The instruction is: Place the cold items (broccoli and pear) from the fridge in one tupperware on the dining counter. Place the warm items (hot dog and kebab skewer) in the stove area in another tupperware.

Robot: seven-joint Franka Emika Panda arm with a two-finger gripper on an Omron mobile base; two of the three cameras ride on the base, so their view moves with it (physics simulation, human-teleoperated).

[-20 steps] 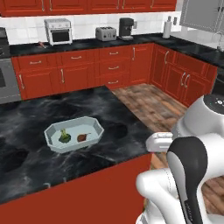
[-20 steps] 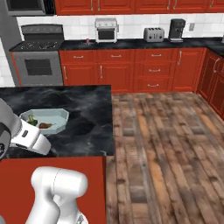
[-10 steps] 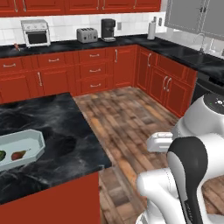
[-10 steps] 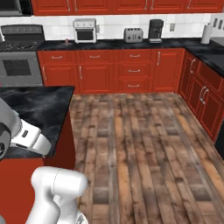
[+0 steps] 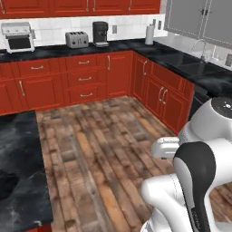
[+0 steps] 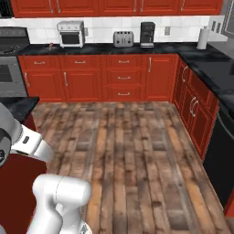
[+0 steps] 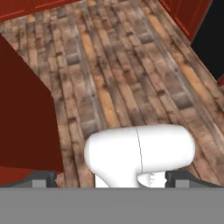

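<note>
- The pincer [image 7: 113, 180] stands wide open with nothing between its fingers; in the hand view its two dark fingertips [image 7: 43, 179] sit far apart at the bottom edge, pointing down at the floor.
- Under the pincer lies the wooden plank floor [image 7: 131, 78], brown with orange and grey boards.
- Just to the left in the hand view rises the red side panel [image 7: 22, 118] of the dining table.
- The black marble top of the dining table [image 5: 18, 172] shows at the lower left of the left base view; the part that shows is bare. A corner of it also appears at the left edge of the right base view.
- The stove [image 6: 8, 73] stands at the far left of the right base view, against the back wall, well apart from the arm.
- On the far table along the wall stand a toaster oven [image 6: 71, 34], a toaster [image 6: 123, 39] and a coffee maker [image 6: 147, 34], in that order from left to right.
- A paper towel roll [image 6: 202, 38] stands in the corner further right.
- Red cabinets [image 6: 123, 77] run below the far table and down the right side, ending in a black dishwasher [image 6: 224, 155].
</note>
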